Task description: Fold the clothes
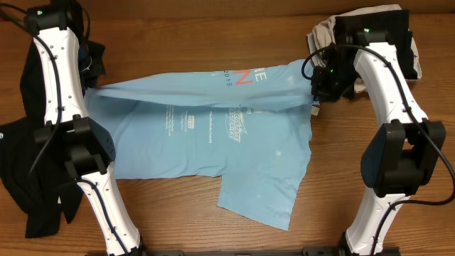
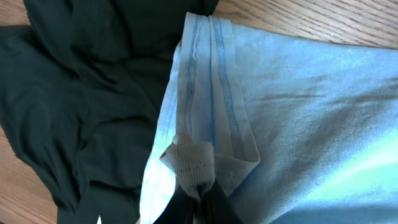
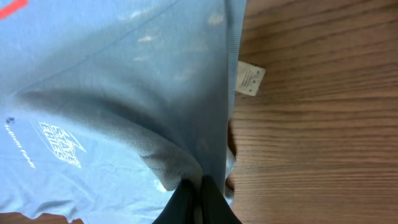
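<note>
A light blue T-shirt [image 1: 213, 142] with red, white and dark lettering lies spread across the middle of the table, its far edge lifted and stretched between both grippers. My left gripper [image 1: 91, 87] is shut on the shirt's hemmed left corner [image 2: 193, 162]. My right gripper [image 1: 318, 89] is shut on the shirt's right edge [image 3: 199, 168], beside a small white tag [image 3: 250, 79]. A plain black garment [image 1: 28, 171] lies crumpled at the table's left side, under my left arm, and fills the left of the left wrist view [image 2: 81, 106].
A grey-beige cloth [image 1: 334, 28] is bunched at the far right corner behind my right arm. A sleeve of the shirt [image 1: 266, 195] sticks out toward the near edge. Bare wood table [image 1: 185, 213] shows along the front.
</note>
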`<state>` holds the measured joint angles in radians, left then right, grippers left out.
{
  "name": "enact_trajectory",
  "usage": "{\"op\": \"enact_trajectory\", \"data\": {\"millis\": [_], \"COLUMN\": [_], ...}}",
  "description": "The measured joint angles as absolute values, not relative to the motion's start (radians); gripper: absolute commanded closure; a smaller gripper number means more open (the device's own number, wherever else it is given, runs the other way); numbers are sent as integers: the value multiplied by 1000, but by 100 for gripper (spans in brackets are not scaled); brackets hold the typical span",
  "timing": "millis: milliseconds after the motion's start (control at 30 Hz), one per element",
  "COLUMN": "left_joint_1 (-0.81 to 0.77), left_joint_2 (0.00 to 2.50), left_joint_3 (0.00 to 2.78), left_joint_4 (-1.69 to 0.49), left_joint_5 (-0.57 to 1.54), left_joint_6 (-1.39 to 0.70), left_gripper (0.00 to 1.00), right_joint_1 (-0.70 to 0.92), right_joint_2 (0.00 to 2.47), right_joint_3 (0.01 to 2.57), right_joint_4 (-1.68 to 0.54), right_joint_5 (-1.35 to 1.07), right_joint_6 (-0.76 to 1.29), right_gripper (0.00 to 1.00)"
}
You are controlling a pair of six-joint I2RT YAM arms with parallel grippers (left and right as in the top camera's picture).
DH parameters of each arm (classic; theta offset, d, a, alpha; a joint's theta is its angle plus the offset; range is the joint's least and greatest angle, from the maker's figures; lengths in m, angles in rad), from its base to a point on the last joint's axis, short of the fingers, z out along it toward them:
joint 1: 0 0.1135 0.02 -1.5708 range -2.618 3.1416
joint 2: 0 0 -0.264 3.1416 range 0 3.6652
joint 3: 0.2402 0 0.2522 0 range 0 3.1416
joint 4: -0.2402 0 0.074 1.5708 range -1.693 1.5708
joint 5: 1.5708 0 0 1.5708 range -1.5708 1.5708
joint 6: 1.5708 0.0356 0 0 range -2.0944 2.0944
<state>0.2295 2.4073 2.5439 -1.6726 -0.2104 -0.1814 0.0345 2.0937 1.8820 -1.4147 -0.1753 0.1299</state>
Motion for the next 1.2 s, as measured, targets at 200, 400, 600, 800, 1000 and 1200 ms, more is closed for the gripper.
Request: {"op": "enact_trajectory", "data": {"millis": [200,400,600,800,1000,1200], "left_joint_1": [230,231,231,225,208,204], "left_joint_2": [2418,2414,2074,1637,1359,1200], "left_joint_3": [2543,2535,2519,2483,2065,1406], "left_joint_4": [-1687,-1687,-1682,-1680,-1684,-1503], "left_joint_5": [-222,-161,-108,-19,-13,-85], "left_joint_6": [-181,-154,-155,-155,-175,-272], "left_gripper": [18,0,0,0,0,0], "right_joint_1": [35,35,39,87,133,146], "right_joint_2": [2094,2052,1666,1341,1221,1206], "right_joint_3": [1836,1835,1872,1899,1745,1353], "right_joint_4": [-1448,-1440,-1496,-1578,-1591,-1438], "right_joint_5": [-173,-176,-179,-179,-179,-184], "right_joint_6": [127,130,130,161,226,274], "right_gripper": [55,57,53,52,52,52]}}
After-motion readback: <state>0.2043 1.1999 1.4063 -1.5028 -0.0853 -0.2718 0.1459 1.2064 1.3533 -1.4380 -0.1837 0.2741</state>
